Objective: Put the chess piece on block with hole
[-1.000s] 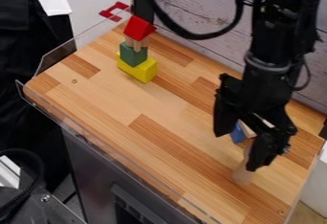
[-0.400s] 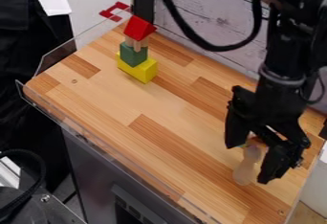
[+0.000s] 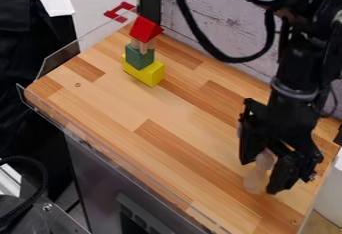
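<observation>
One black two-finger gripper, open, at one pale wooden chess piece. Well apart: one red triangular block above one green block, on one yellow block.

The chess piece is beige, roof block red, middle block green, base block yellow, tabletop brown-striped.
</observation>
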Controlling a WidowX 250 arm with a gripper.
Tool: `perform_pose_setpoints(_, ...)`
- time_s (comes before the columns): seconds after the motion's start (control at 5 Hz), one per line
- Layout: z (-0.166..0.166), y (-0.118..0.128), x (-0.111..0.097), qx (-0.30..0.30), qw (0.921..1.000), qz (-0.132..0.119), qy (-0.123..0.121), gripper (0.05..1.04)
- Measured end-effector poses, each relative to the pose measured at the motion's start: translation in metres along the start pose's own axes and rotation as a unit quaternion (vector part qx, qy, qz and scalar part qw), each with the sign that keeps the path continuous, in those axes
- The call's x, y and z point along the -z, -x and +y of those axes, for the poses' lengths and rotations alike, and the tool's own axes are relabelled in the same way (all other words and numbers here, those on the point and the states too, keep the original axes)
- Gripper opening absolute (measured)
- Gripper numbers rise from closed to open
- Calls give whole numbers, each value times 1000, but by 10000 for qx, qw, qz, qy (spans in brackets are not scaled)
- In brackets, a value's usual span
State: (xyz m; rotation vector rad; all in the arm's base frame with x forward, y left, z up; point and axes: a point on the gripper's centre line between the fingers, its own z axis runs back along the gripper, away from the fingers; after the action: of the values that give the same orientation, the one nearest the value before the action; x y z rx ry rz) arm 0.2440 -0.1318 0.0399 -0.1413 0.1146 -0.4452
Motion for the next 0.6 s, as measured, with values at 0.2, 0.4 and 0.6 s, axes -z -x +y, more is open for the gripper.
perform_pose_setpoints(0.2,0,-2,1,1,10000,-54,-3,394)
perform_pose_setpoints(0.4,2,1,-1,-42,10000,-29,-69,343)
perform_pose_setpoints(0.6,4,6,-27,-220,9991,-243,-285,343)
